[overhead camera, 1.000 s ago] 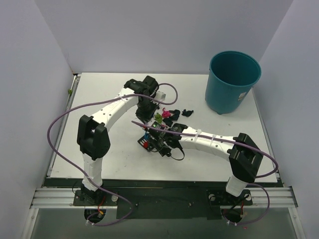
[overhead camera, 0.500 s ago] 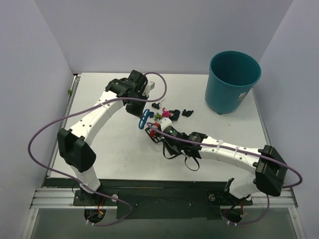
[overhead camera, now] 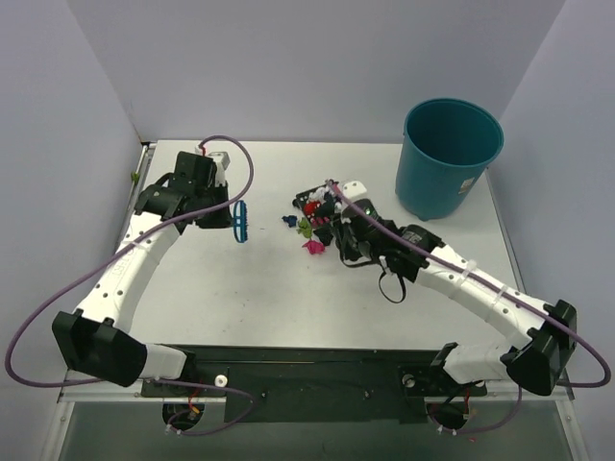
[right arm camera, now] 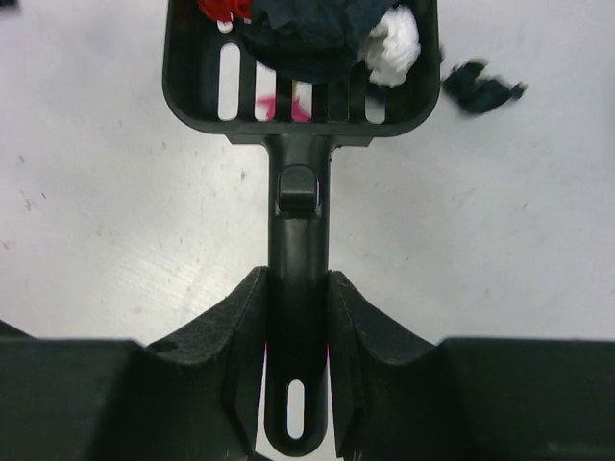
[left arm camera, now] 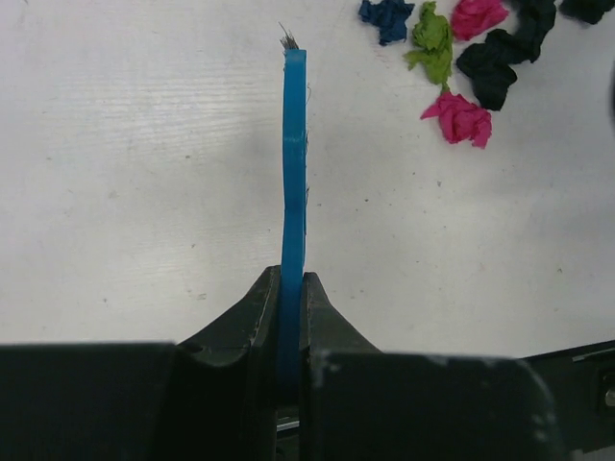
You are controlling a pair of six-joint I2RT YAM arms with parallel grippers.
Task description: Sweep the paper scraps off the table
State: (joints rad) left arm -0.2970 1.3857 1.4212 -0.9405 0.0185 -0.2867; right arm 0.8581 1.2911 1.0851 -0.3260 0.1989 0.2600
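On the far middle of the table [overhead camera: 216, 288], the paper scraps [overhead camera: 306, 229] lie in a loose cluster of tiny crumpled bits. My left wrist view shows a dark blue one [left arm camera: 386, 14], a green one [left arm camera: 430, 40], two pink ones, the nearer at [left arm camera: 459, 117], and a black one [left arm camera: 490, 69], all on the bare white surface and close together.

My left gripper [left arm camera: 290, 288] is closed tight on the handle of the blue brush [left arm camera: 294, 163]. The brush stands edge-on to the wrist camera, and the scraps lie well apart from its tip, to the right in that view.

My right gripper [right arm camera: 298, 307] is clamped on the handle of the black slotted scoop [right arm camera: 298, 154]. The pan holds a dark bundle, a white scrap [right arm camera: 394, 43] and a red one at its far left corner. Pink shows through the slots. One black scrap [right arm camera: 483, 86] lies on the table just outside the pan's right wall.

The teal bin [overhead camera: 450, 158] stands at the far right corner, near the scoop.
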